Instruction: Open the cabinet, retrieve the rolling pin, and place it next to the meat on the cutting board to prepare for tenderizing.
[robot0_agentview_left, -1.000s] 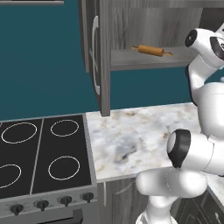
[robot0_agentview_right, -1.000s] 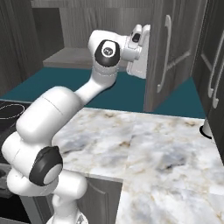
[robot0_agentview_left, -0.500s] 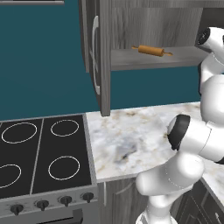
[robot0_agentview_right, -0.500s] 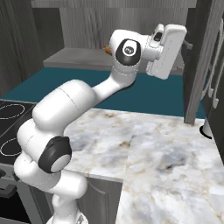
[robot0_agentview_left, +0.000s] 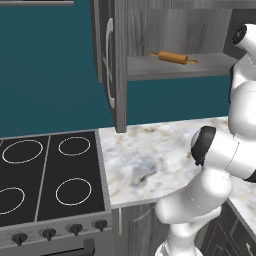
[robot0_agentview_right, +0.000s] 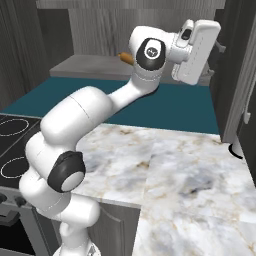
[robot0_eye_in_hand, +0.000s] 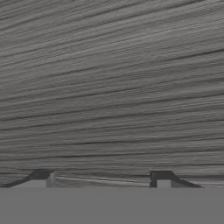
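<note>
Rolling pin (robot0_agentview_left: 173, 58) lying on cabinet (robot0_agentview_left: 175, 30) shelf, left door (robot0_agentview_left: 111, 60) swung open beside it. Tool (robot0_eye_in_hand: 103, 179) raised at right door (robot0_agentview_right: 235, 75), fingers apart, nothing held, facing grey wood grain. Marble surface (robot0_agentview_left: 150, 160) and stove (robot0_agentview_left: 47, 180) below.

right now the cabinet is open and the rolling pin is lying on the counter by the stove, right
Not quite. The cabinet is open, but the rolling pin is lying on the cabinet's inner shelf, not on the counter by the stove. The left base view shows it.
</note>
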